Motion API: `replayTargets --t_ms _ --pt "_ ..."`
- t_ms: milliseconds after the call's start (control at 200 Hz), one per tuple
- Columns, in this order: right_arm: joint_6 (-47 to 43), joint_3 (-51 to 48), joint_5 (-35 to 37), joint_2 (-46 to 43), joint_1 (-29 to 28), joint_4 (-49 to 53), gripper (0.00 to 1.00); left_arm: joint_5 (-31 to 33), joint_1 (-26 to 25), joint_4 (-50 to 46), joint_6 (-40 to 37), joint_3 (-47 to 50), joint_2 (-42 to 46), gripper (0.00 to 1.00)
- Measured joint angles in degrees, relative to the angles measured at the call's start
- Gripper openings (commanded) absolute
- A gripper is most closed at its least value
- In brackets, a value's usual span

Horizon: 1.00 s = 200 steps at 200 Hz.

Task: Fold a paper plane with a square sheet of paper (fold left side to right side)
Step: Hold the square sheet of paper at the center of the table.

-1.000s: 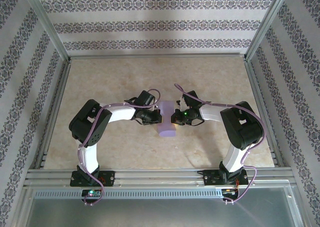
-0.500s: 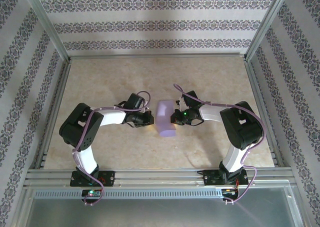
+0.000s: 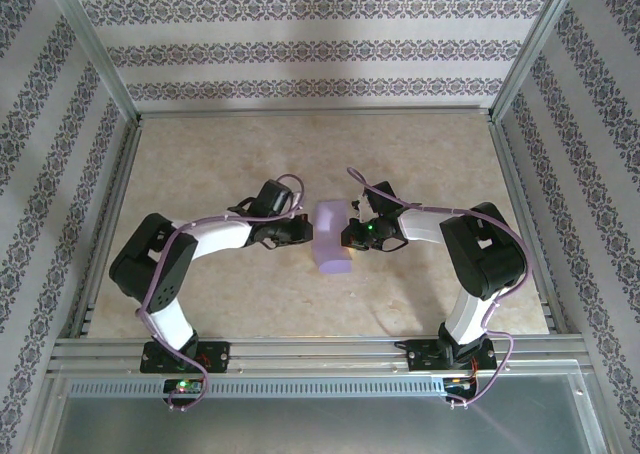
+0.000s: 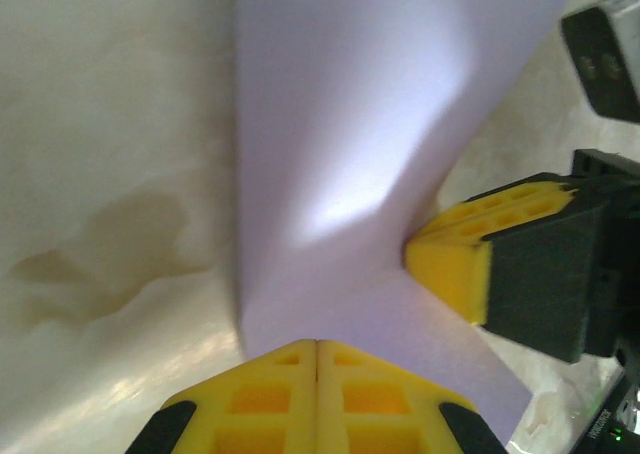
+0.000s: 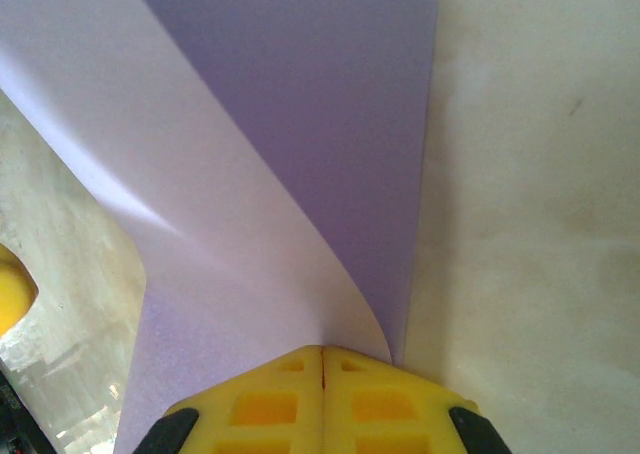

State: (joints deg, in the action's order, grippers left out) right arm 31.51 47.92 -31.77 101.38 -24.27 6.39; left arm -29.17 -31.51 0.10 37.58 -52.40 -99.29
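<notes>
The lavender square sheet of paper (image 3: 332, 244) lies at the table's middle, its left side folded over to the right and bulging loosely. In the left wrist view the sheet of paper (image 4: 380, 124) rises as a curved flap. My left gripper (image 3: 302, 232) is shut, its tips (image 4: 317, 346) at the paper's left fold. My right gripper (image 3: 350, 236) is shut with its yellow fingers (image 4: 450, 264) pressing down on the paper's right edge. In the right wrist view the curled upper layer of the paper (image 5: 250, 174) meets the lower one just at the shut right gripper (image 5: 322, 352). No paper plane shape shows.
The beige marbled tabletop (image 3: 420, 154) is bounded by an aluminium frame (image 3: 300, 352) in front and patterned walls on the other sides. A faint brownish stain (image 4: 100, 254) marks the table left of the paper.
My left gripper pulled back left off the paper, then came part of the way back to its left fold; the left elbow swung outward. The right gripper stayed in place.
</notes>
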Motion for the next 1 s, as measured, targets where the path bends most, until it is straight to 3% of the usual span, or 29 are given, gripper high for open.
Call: replayTargets --t_ms 330,999 --pt "-0.02 0.09 0.0 0.02 0.0 0.2 0.0 -0.42 -2.16 0.59 -0.07 -4.0 -7.06 0.0" --pt "-0.09 1.57 0.52 -0.07 -0.26 2.69 0.0 -0.35 -2.25 0.37 -1.36 -4.0 -8.74 0.0"
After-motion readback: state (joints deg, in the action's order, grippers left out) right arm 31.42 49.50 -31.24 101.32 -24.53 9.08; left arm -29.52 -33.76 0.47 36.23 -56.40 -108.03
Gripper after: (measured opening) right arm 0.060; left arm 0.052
